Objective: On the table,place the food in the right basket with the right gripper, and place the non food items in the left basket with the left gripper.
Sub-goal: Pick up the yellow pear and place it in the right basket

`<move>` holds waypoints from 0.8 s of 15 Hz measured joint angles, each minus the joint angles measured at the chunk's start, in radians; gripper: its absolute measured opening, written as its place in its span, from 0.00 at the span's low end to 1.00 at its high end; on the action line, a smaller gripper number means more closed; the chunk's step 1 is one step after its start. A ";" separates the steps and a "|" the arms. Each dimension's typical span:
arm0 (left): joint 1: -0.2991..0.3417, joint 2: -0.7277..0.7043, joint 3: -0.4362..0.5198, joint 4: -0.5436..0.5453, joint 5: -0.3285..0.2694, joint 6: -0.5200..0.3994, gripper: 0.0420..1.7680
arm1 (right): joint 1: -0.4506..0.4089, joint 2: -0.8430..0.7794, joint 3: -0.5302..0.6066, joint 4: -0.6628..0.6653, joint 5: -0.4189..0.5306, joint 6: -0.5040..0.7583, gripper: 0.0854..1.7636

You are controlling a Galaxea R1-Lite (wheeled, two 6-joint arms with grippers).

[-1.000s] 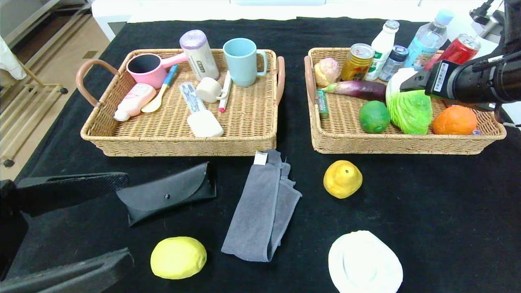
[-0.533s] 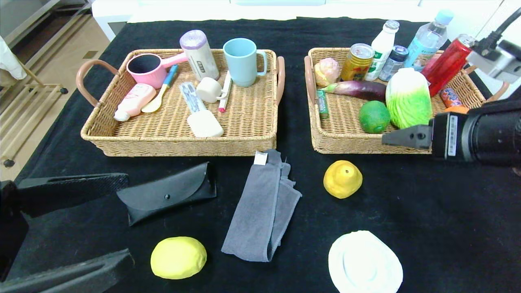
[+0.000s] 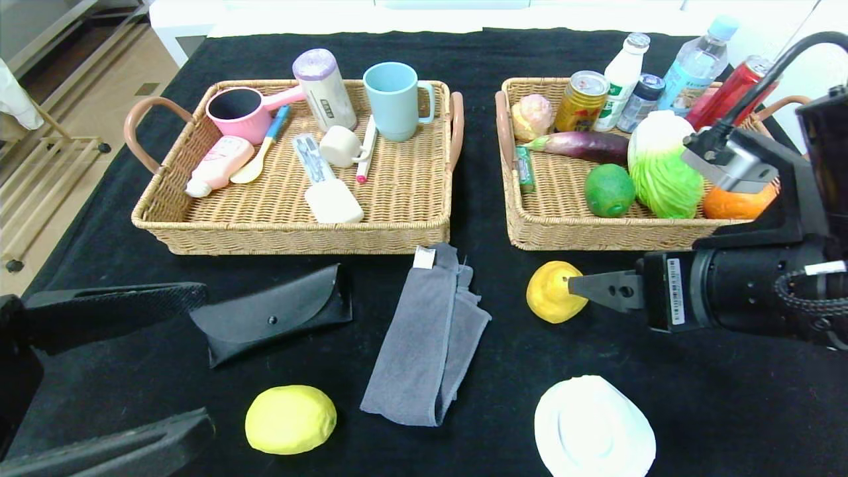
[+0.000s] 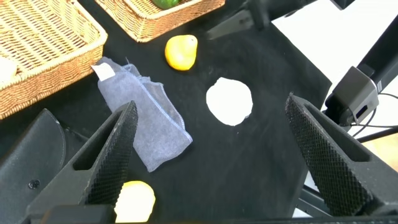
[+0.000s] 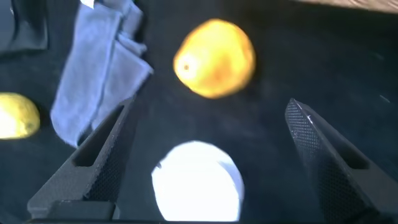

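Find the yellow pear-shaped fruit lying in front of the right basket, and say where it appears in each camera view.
Head view: yellow fruit, centre-right, at the right gripper tip.
Left wrist view, near the top.
Right wrist view, upper centre.
Shared landmark: grey cloth.

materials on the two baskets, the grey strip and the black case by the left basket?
Left basket and right basket: woven wicker or rattan look, tan matte strands, brown looped handles.
Grey strip: soft cloth, likely microfibre; folds, limp edges, sewn white tag.
Black case: leather or faux leather, smooth with a slight sheen, flap with a snap button.
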 joint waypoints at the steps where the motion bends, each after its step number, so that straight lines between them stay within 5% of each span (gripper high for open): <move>1: 0.000 -0.001 0.000 0.000 0.000 0.000 0.97 | 0.006 0.020 -0.009 -0.011 -0.004 0.000 0.96; 12: 0.001 -0.029 -0.003 0.000 0.008 0.026 0.97 | 0.015 0.215 -0.115 -0.024 -0.144 0.001 0.96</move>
